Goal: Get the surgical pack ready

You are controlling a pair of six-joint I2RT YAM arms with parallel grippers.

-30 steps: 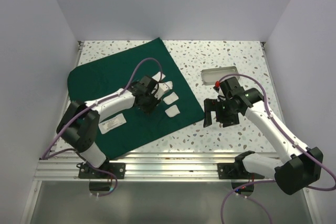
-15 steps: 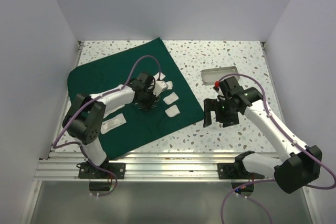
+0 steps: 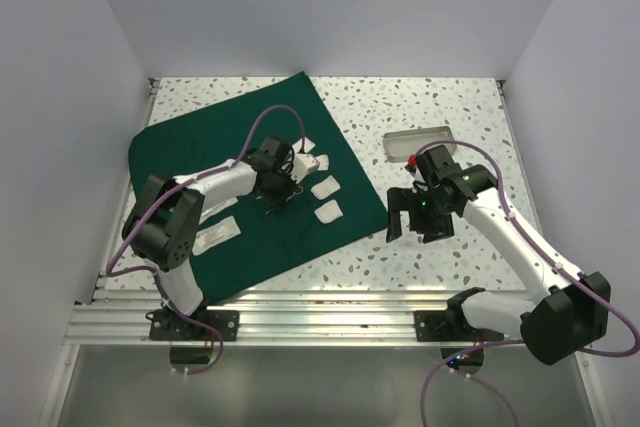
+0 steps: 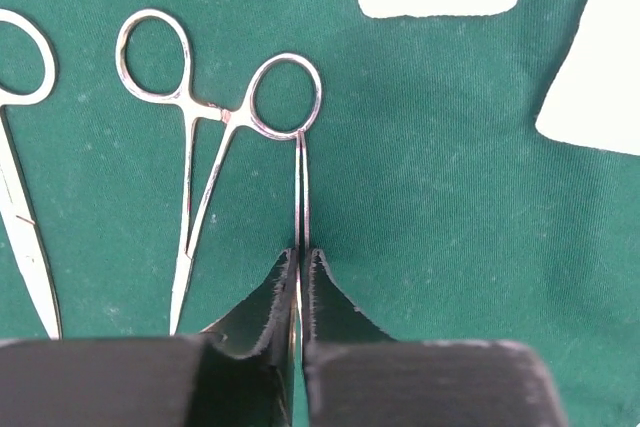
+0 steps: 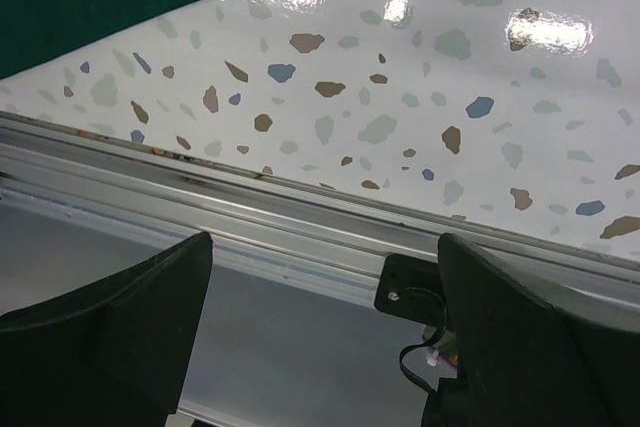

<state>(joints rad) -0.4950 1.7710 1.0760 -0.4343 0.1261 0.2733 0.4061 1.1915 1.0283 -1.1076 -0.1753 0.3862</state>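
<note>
My left pincer (image 4: 298, 272) is clamped on the forceps (image 4: 300, 187) lying on the drape (image 4: 430, 197), my right pincer (image 5: 325, 247) spread wide above the table (image 5: 400, 97).

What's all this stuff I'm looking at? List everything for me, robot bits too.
drape: one, dark green, spread over the table's left half
scissor-like instruments: two, steel, lying on the drape
gauze pads: at least three, white, on the drape's right part
packet: one clearly seen, white, near-left of the drape
tray: one, steel, on bare table at right
table: one, white with speckles
left tool: black, shut on one instrument's shank
right tool: black, open, empty, above bare table
</note>
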